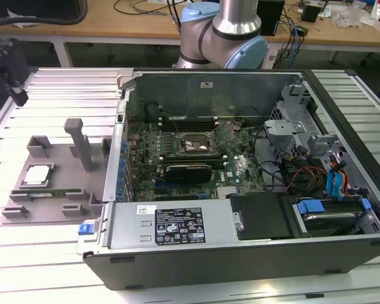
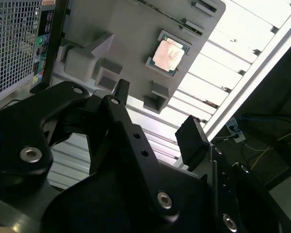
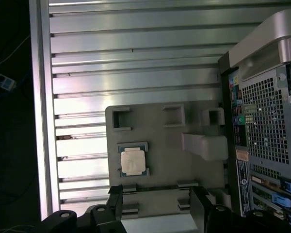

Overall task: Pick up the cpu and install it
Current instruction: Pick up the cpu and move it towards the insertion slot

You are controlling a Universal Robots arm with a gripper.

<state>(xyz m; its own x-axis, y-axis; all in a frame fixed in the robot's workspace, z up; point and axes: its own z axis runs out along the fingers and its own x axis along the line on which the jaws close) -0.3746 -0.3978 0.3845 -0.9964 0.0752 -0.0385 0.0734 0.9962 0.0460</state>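
Observation:
The cpu (image 1: pixel 37 175) is a small square chip with a silver top, lying flat in a recess of the grey tray (image 1: pixel 63 155) on the exterior view's left, outside the computer case (image 1: pixel 240 253). In both wrist views the cpu (image 2: pixel 168 53) (image 3: pixel 133 161) rests on the tray (image 2: pixel 111 29) (image 3: pixel 160 145). My gripper (image 1: pixel 16 88) hangs high above the table, beyond the tray and apart from the chip. The gripper (image 3: pixel 157 196) (image 2: pixel 155 111) is open, its black fingers (image 3: pixel 115 194) spread wide with nothing between them. The motherboard's empty socket (image 1: pixel 196 144) lies open inside the case.
A tall grey post (image 1: pixel 82 145) stands on the tray beside the chip. A long black card (image 1: pixel 189 171) sits below the socket. Drive bays and cables (image 1: pixel 323 183) crowd the case's right. The ribbed metal table (image 1: pixel 57 88) surrounds the tray; a workbench stands behind.

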